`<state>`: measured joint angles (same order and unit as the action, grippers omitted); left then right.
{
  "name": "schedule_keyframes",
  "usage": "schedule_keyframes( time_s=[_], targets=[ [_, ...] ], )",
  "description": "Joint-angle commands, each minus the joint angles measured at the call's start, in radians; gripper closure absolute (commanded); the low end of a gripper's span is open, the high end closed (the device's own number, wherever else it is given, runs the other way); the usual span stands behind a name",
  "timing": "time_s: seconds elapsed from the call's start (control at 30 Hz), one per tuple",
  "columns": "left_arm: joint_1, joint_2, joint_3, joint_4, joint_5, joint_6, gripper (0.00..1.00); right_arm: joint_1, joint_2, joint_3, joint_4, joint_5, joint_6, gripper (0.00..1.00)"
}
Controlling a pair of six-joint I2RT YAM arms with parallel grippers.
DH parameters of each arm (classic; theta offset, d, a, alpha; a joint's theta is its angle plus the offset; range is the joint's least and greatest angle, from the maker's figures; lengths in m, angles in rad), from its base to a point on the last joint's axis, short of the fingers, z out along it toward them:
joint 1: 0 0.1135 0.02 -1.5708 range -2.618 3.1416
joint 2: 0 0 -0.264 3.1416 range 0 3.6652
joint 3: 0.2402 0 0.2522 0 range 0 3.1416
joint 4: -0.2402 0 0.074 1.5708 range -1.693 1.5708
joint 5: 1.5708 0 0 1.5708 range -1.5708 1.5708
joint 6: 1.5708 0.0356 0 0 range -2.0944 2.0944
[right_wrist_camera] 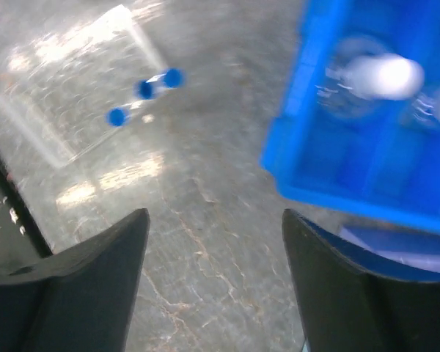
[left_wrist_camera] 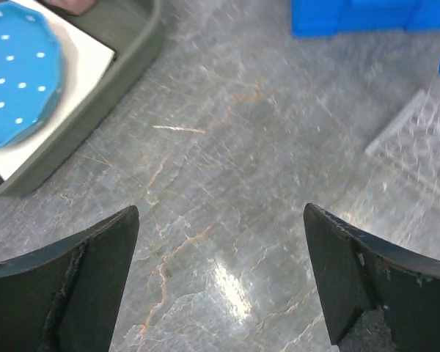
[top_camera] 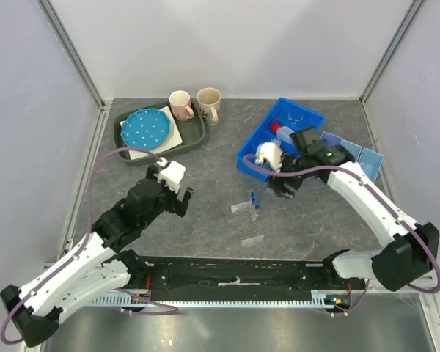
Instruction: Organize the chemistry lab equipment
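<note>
Found left arm rising from the near-left corner, elbow bent, forearm angled toward table centre, wrist pitched down; noted left gripper hovering over bare grey table, fingers spread wide with nothing between them, only stone-patterned surface below in the wrist view.

Logged, at far left, grey tray carrying blue dotted plate on a white sheet; pink mug also in the tray, beige mug just right of it, both upright.

Located clear tube rack at table centre, between the two grippers, touching neither; transparent plastic, hard to outline, attitude not determinable; blue-capped tubes at its right end, three blue caps counted in the right wrist view, blurred there. Recorded a clear flat piece lying just nearer the bases, the near end of the rack.

Found right arm reaching from the near-right base, up and leftward in a long arc, wrist bent down; noted right gripper poised above the table just beside the near-left wall of blue bin, fingers parted, empty.

Noted red-capped squeeze bottle inside the bin, white body, partly hidden behind the right wrist; other bin contents too blurred to name.
</note>
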<state>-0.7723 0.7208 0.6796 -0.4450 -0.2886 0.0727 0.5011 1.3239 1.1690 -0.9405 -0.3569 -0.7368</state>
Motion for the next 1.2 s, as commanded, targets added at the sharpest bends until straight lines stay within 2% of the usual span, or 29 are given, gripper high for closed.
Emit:
schedule_keyframes(
  time_s=[0.0,0.03,0.1,0.13,0.17,0.23,0.27,0.3,0.57,1.17],
  targets=[
    [0.15,-0.09,0.095,0.06,0.092,-0.158,0.0,-0.201,-0.093,0.115,0.124,-0.068,0.118,0.05],
    [0.198,-0.086,0.127,0.036,0.208,-0.218,0.0,-0.228,-0.11,0.123,0.2,-0.059,0.195,0.02],
    [0.34,-0.051,0.243,0.008,0.332,-0.285,0.0,-0.297,-0.162,0.139,0.332,-0.03,0.273,0.02],
    [0.378,-0.034,0.286,-0.009,0.411,-0.306,0.0,-0.305,-0.182,0.139,0.398,0.011,0.392,0.02],
    [0.408,-0.014,0.331,-0.042,0.434,-0.315,0.0,-0.309,-0.215,0.146,0.463,0.211,0.481,0.02],
    [0.447,0.038,0.451,-0.075,0.457,-0.329,0.0,-0.311,-0.201,0.196,0.532,0.443,0.696,0.02],
    [0.449,0.055,0.48,-0.096,0.459,-0.326,0.0,-0.314,-0.184,0.246,0.534,0.566,0.73,0.02],
    [0.449,0.065,0.53,-0.109,0.465,-0.318,0.0,-0.314,-0.183,0.265,0.529,0.597,0.734,0.02],
    [0.449,0.085,0.652,-0.184,0.491,-0.304,0.0,-0.314,-0.233,0.316,0.505,0.657,0.794,0.02],
    [0.447,0.023,0.626,-0.212,0.468,-0.292,0.0,-0.318,-0.259,0.281,0.502,0.607,0.798,0.02]
  ],
)
